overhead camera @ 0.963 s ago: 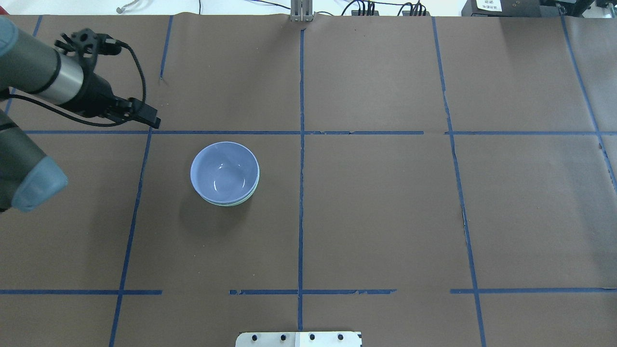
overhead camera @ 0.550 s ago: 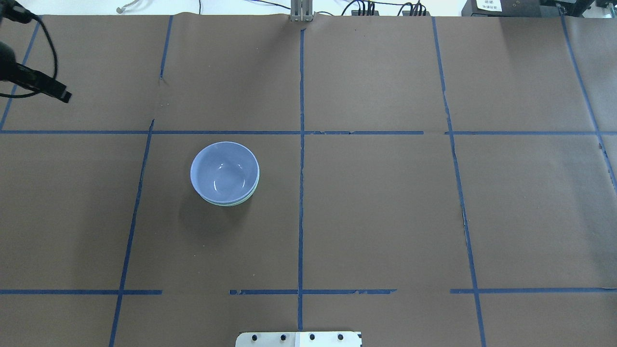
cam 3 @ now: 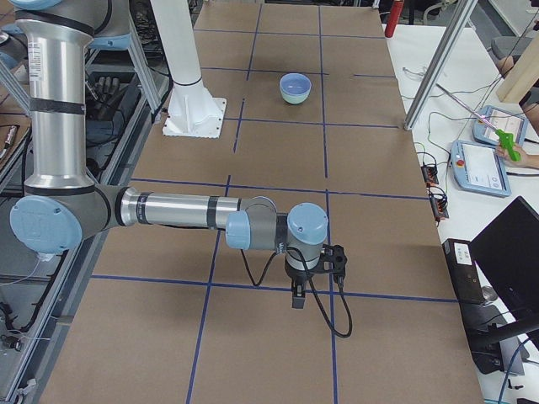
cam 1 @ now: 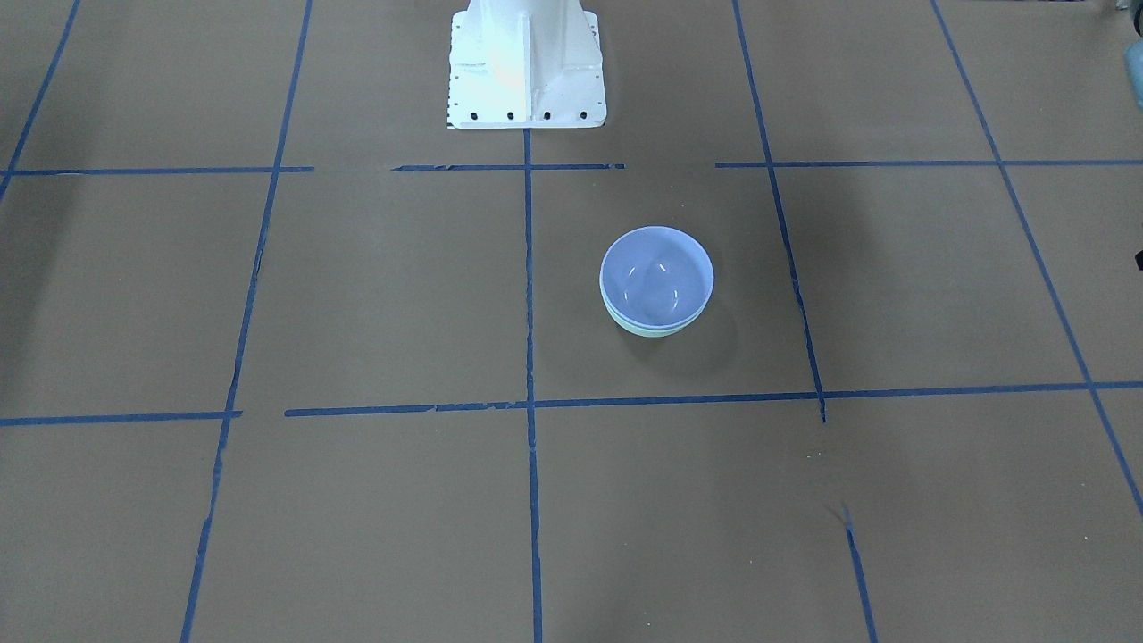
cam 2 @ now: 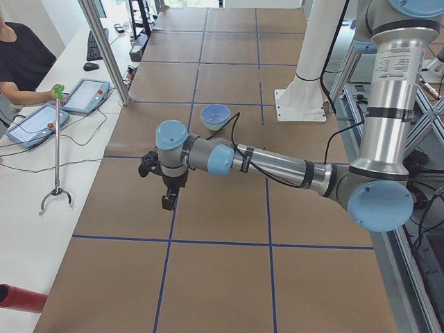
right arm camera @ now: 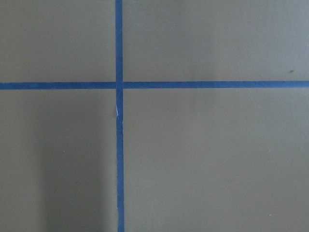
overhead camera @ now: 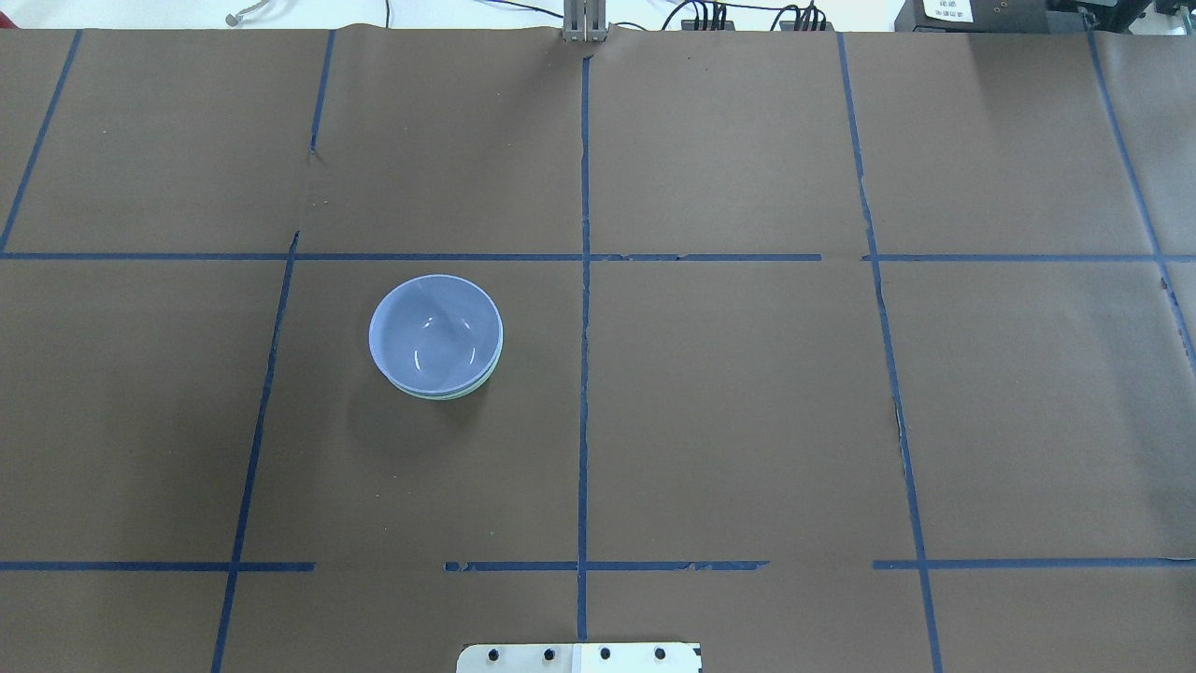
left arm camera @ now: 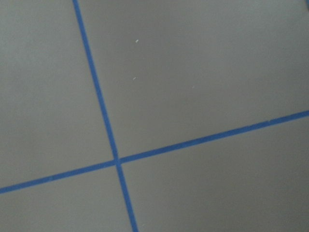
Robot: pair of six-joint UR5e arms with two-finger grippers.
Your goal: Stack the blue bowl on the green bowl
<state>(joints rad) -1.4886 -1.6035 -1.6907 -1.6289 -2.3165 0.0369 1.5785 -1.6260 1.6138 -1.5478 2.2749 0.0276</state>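
Note:
The blue bowl (overhead camera: 435, 332) sits nested inside the green bowl (overhead camera: 455, 395), left of the table's centre line. Only a thin mint rim shows under it. The stack also shows in the front view, blue bowl (cam 1: 656, 277) over green bowl (cam 1: 645, 330). My left gripper (cam 2: 168, 202) hangs over the table's left end, far from the bowls, and shows only in the exterior left view. My right gripper (cam 3: 297, 300) hangs over the right end and shows only in the exterior right view. I cannot tell whether either is open or shut. Both wrist views show only brown paper and blue tape.
The white robot base (cam 1: 527, 67) stands at the table's near-robot edge. Blue tape lines (overhead camera: 584, 374) divide the brown table cover into squares. An operator (cam 2: 17, 55) with tablets (cam 2: 87, 96) and a grabber stick (cam 2: 57, 146) is at a side bench.
My left arm has swung away to the left and left the overhead view. The stacked bowls have not moved.

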